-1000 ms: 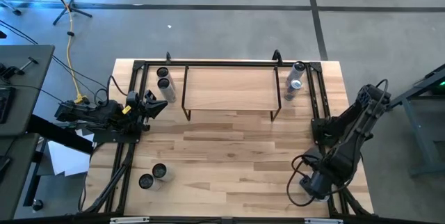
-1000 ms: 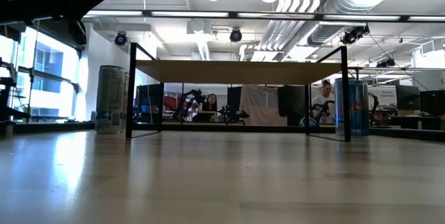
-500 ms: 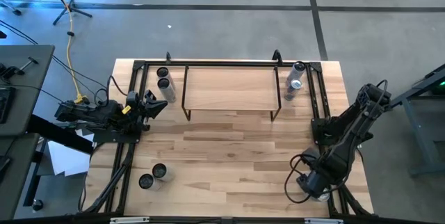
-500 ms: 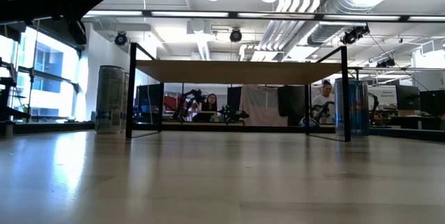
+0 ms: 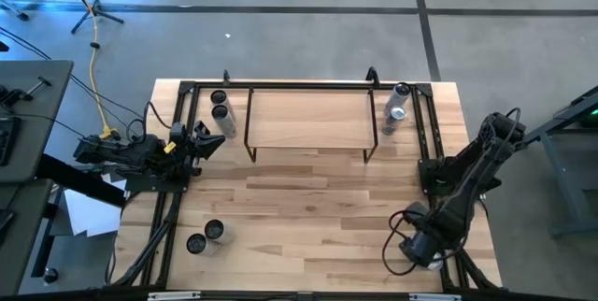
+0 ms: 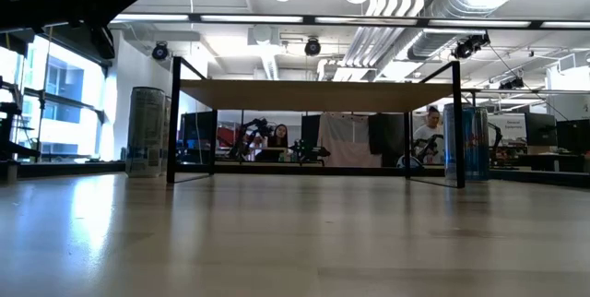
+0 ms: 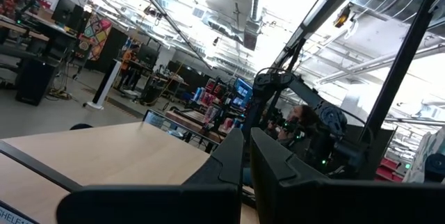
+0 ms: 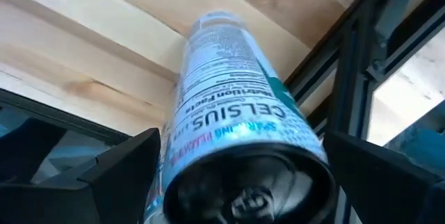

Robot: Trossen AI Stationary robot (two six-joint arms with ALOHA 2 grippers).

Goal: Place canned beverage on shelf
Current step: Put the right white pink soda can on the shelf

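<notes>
Two arms flank the table (image 5: 308, 207) in the high view, and almost nothing separates this moment from a second ago: only the right arm has shifted, its wrist sitting slightly lower and further left in the lower right of the frame than before.

The right gripper (image 8: 240, 165) has its fingers spread wide on either side of a white Celsius can (image 8: 233, 147), which stands between them in the right wrist view. Whether the fingers touch the can cannot be told. In the high view this gripper is near the table's lower right corner, beside the black rail frame (image 5: 430, 151).

The left gripper (image 5: 207, 139) is at the left edge of the table, its fingers closed together on nothing, exactly where it was a second ago.

The shelf (image 5: 308, 119) stands at the upper middle of the high view with its light wood top bare, unchanged. Two cans (image 5: 220, 112) stand just left of it, and two more (image 5: 399, 103) just right of it. Another pair of cans (image 5: 206, 237) stands in the lower left part of the table. None of these has moved. In the low view the shelf spans the middle of the frame, a silver can (image 6: 147, 132) left of its legs and a blue one (image 6: 466, 142) right of them, as before.
</notes>
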